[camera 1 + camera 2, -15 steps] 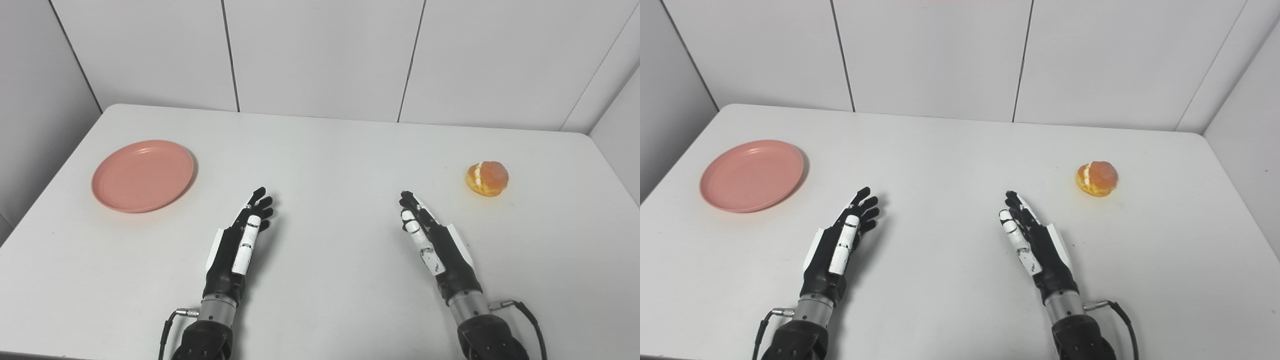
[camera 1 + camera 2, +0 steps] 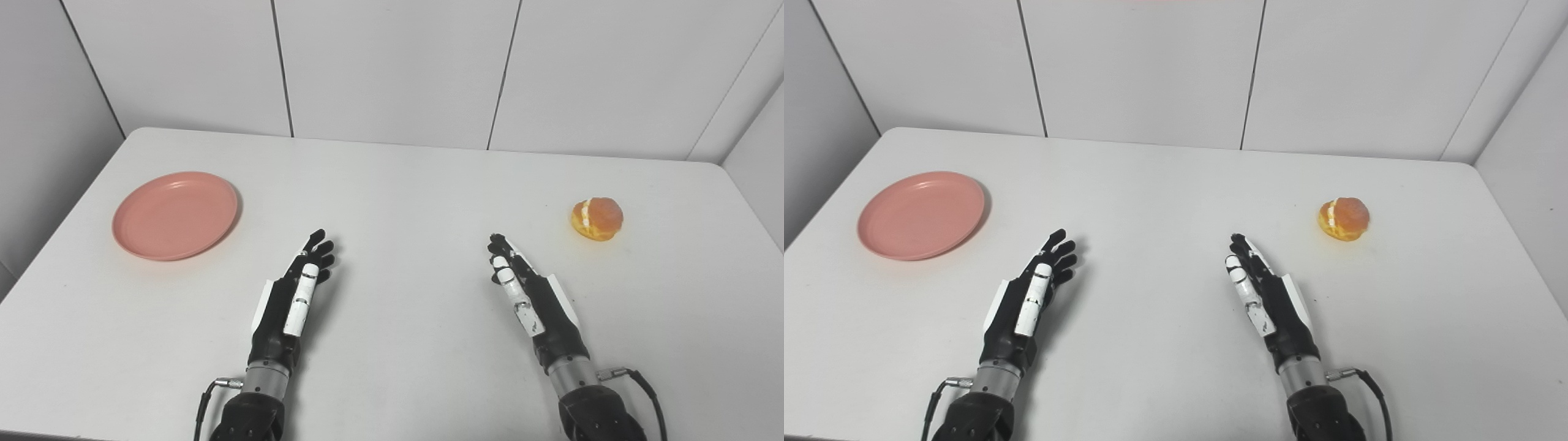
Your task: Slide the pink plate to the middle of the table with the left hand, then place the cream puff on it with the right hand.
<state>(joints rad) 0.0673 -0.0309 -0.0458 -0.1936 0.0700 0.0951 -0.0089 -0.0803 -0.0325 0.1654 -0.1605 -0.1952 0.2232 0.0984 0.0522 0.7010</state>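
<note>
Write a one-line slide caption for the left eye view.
Both open hands, left hand and right hand, wait between pink plate and cream puff.

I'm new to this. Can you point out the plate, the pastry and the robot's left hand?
pink plate (image 2: 174,215), left eye view, flat centre.
cream puff (image 2: 597,218), left eye view, its top.
left hand (image 2: 293,297), left eye view, back of hand.

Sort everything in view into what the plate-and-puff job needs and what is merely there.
Needed:
pink plate, far left of the table
cream puff, far right
left hand, open, empty
right hand, open, empty

Merely there:
white table
grey wall panels
No loose clutter shows.
</note>
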